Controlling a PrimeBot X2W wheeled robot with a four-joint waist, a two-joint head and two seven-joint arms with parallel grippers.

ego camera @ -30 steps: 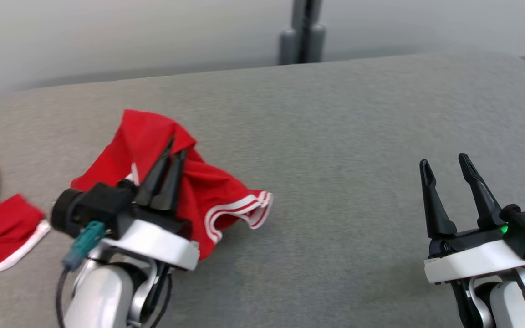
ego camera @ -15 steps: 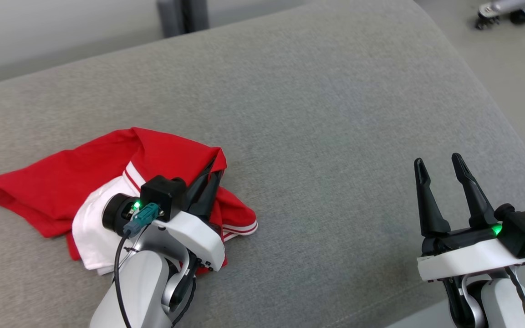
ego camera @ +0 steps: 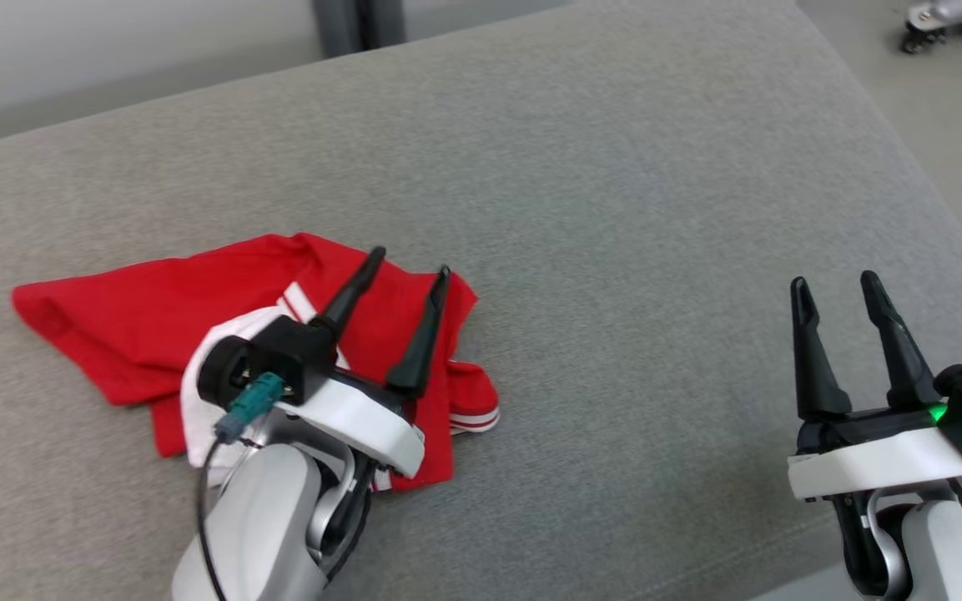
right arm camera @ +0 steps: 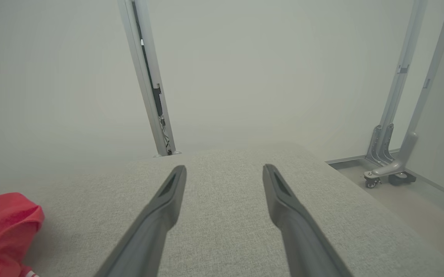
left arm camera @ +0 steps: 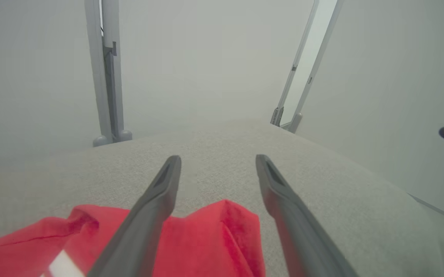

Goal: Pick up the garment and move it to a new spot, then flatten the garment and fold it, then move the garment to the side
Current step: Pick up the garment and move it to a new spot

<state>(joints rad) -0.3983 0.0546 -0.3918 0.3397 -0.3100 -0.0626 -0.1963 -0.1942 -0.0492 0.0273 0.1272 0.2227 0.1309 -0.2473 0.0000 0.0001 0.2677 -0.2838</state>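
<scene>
Left pincer gaped empty over the red garment.
The garment lay crumpled at the desk's 8 o'clock; the right pincer, wide open and empty, hovered at 4 o'clock.

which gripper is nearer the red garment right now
Left. The left gripper is over the red garment, jaws open around nothing. The right gripper is far off to its right, over the grey cushion.
</scene>
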